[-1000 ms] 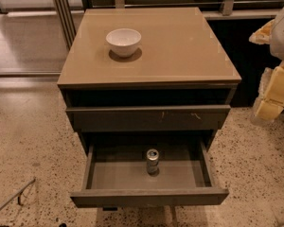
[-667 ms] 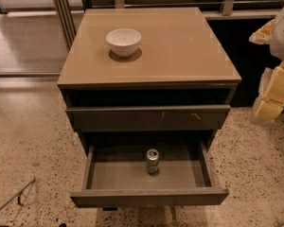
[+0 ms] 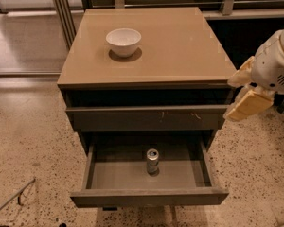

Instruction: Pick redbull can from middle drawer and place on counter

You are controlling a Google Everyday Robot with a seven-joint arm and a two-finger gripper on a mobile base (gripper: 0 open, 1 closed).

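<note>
The redbull can (image 3: pixel 152 161) stands upright in the middle of the open middle drawer (image 3: pixel 149 196), which is pulled out low at the cabinet's front. The counter (image 3: pixel 180 51) is the glossy tan top above it. My gripper (image 3: pixel 245 90), white arm with cream fingers (image 3: pixel 250 105), hangs at the right beside the counter's front right corner. It is well above and to the right of the can. Its fingers look apart and hold nothing.
A white bowl (image 3: pixel 123 41) sits on the counter's back left part. The shut drawer front with pale scratches (image 3: pixel 146 118) lies between the counter and the open drawer. The speckled floor (image 3: pixel 33 145) surrounds the cabinet. A thin metal bar (image 3: pixel 12 197) lies at the lower left.
My gripper has moved left and a little down, closer to the counter's front right corner. The can, drawer and bowl have not moved.
</note>
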